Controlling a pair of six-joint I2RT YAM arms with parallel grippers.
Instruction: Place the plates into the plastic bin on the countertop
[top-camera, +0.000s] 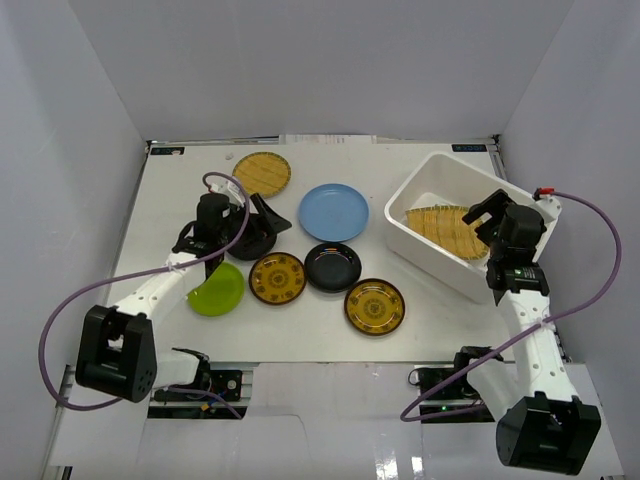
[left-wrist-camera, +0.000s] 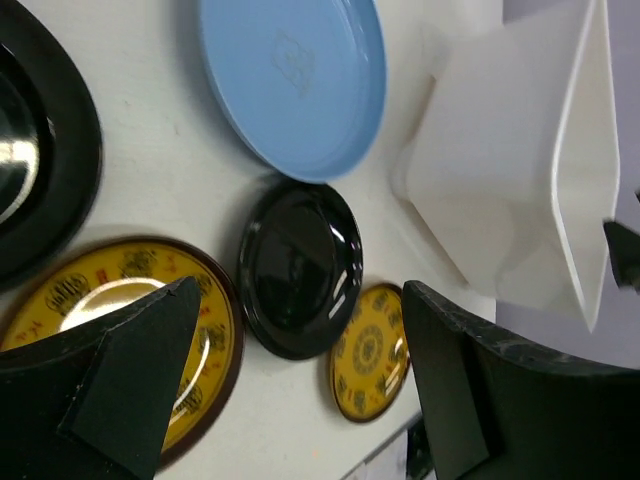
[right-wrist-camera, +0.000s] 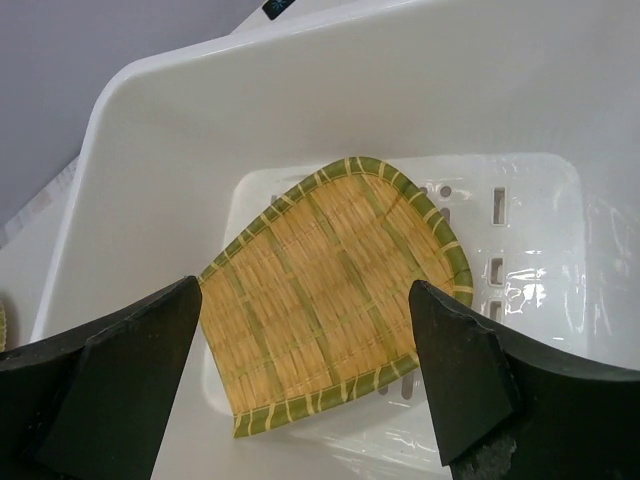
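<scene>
The white plastic bin (top-camera: 420, 195) stands at the right of the countertop (top-camera: 180, 200). One tan woven plate (right-wrist-camera: 335, 290) leans tilted inside it. My right gripper (right-wrist-camera: 305, 370) hangs open just above that plate, holding nothing. On the countertop lie another woven plate (top-camera: 261, 173), a light blue plate (top-camera: 334, 212), a black plate (top-camera: 333, 267), two amber plates (top-camera: 277, 277) (top-camera: 374, 306) and a lime green plate (top-camera: 218, 290). My left gripper (left-wrist-camera: 300, 385) is open and empty, low over the table beside a second black plate (left-wrist-camera: 40, 170).
White walls enclose the table on the left, back and right. The bin's flared rim (left-wrist-camera: 585, 170) shows at the right of the left wrist view. Purple cables loop from both arms. The arm bases sit at the near edge.
</scene>
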